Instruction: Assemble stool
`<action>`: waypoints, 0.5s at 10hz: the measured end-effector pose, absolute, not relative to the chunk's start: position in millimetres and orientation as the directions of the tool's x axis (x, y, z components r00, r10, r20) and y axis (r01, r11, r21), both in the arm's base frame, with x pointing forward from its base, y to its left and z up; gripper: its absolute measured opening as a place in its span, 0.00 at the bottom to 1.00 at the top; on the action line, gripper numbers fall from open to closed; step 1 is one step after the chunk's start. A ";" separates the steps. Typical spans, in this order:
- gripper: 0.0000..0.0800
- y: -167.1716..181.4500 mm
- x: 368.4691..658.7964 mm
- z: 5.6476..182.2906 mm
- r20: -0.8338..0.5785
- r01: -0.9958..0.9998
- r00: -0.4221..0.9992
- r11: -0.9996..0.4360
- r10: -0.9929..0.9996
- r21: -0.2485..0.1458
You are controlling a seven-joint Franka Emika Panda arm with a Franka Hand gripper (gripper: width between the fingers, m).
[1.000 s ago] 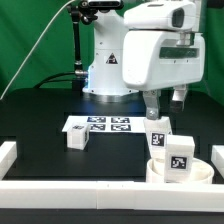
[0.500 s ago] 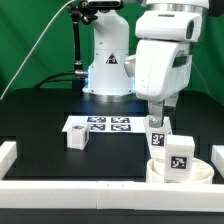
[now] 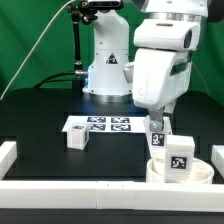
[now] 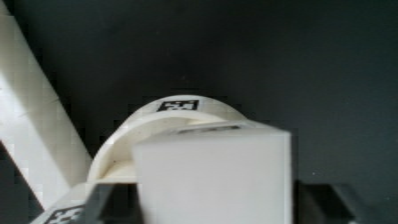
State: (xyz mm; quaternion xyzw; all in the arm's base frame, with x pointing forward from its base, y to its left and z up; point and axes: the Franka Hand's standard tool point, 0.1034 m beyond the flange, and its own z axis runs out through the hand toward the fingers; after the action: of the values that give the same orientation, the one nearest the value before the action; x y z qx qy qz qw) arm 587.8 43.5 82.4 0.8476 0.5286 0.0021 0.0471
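Note:
The round white seat (image 3: 156,172) lies near the front rail at the exterior view's right, and one tagged leg (image 3: 178,155) stands in it. In the back of the seat stands a second leg (image 3: 160,137), upright. My gripper (image 3: 157,123) has come down over its top, and its fingers press on both sides of it. In the wrist view this leg (image 4: 214,165) fills the gap of the gripper (image 4: 215,208), with the seat's (image 4: 128,128) rim showing beyond it. A third leg (image 3: 77,139) lies alone at the exterior view's left.
The marker board (image 3: 100,125) lies flat behind the legs, in front of the robot base (image 3: 105,75). White border rails run along the front (image 3: 90,188) and the left edge (image 3: 8,152). In the wrist view a rail (image 4: 36,110) runs beside the seat.
The wrist has turned and settled lower over the leg in the back of the seat. The fingers have closed in from wide open onto its sides. No part has shifted.

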 end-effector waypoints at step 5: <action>0.42 42.5 587.6 82.1 -0.033 0.822 0.568 -0.564 0.823 0.086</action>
State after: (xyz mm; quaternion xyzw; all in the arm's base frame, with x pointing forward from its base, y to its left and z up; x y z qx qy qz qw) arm 587.6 42.5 82.1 0.8842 0.4649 0.0055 0.0460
